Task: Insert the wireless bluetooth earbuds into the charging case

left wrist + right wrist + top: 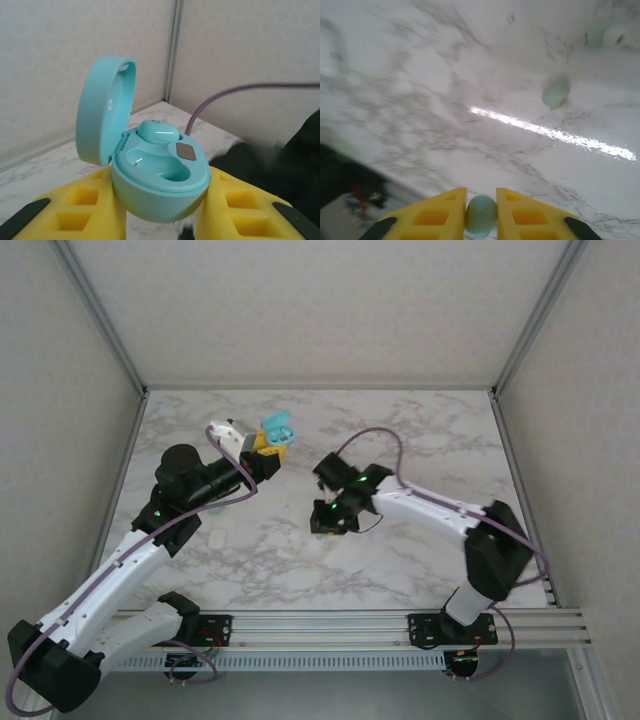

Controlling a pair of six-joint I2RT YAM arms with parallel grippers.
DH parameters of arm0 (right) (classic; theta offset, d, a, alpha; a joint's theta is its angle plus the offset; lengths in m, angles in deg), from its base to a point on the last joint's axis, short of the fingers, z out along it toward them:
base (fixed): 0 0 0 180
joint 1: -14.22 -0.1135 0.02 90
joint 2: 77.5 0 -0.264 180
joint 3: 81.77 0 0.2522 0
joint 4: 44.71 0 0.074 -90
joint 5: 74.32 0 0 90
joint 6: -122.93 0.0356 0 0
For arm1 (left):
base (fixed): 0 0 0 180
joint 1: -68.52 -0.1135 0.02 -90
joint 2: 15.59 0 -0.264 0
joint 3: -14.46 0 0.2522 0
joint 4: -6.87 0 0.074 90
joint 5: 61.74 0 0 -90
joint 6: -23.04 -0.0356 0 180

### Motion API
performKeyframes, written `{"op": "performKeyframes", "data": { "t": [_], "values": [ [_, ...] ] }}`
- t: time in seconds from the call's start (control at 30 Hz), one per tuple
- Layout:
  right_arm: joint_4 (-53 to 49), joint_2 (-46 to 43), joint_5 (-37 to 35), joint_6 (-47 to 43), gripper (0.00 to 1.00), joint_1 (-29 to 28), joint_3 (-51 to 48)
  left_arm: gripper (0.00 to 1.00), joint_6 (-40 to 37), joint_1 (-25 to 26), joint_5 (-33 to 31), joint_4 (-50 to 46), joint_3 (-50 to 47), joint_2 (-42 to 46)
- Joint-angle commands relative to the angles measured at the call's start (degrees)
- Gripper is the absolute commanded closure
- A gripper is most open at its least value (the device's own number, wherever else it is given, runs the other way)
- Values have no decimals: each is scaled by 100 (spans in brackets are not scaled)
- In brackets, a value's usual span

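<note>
The left gripper [262,447] is closed on the teal charging case [276,430], over the far part of the counter [400,570] and a little left of its middle. In the left wrist view, the left gripper [161,222] presses its yellow fingers [75,210] against both sides of the rounded lower shell of the charging case [160,190]. The lid [102,107] stands open and upright on its hinge at the left. A teal earbud [157,132] sits in the far pocket of the case. The near pocket [160,167] is an empty hollow, with a small dark square pad just beside it on the rim. The case is held clear of the counter.

The right gripper [323,522] is near the middle of the counter, well apart from the case. In the right wrist view, the right gripper [481,200] has its yellow fingers [435,215] drawn close together with a pale mint earbud [481,219] pinched between the tips. It is held above the marble surface.

The mint patch on the counter beyond the right gripper is only a reflection. Farther off, at the top right of that view, are some blurred teal and white shapes [605,35], too soft to name. In the overhead view a small pale object [218,538] lies on the counter toward the left edge, beside the left arm, and it is too small to identify.
</note>
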Motion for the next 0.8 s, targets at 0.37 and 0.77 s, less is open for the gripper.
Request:
{"op": "performKeyframes", "data": {
  "t": [0.37,0.77],
  "values": [
    [1631,-1422,3695,-81,80,2071,193,76,-17,-29,188,-84,189,-588],
    [1734,-1520,3010,42,79,2131,1001,77,-96,115,704,653,173,-1200]
  ]
}}
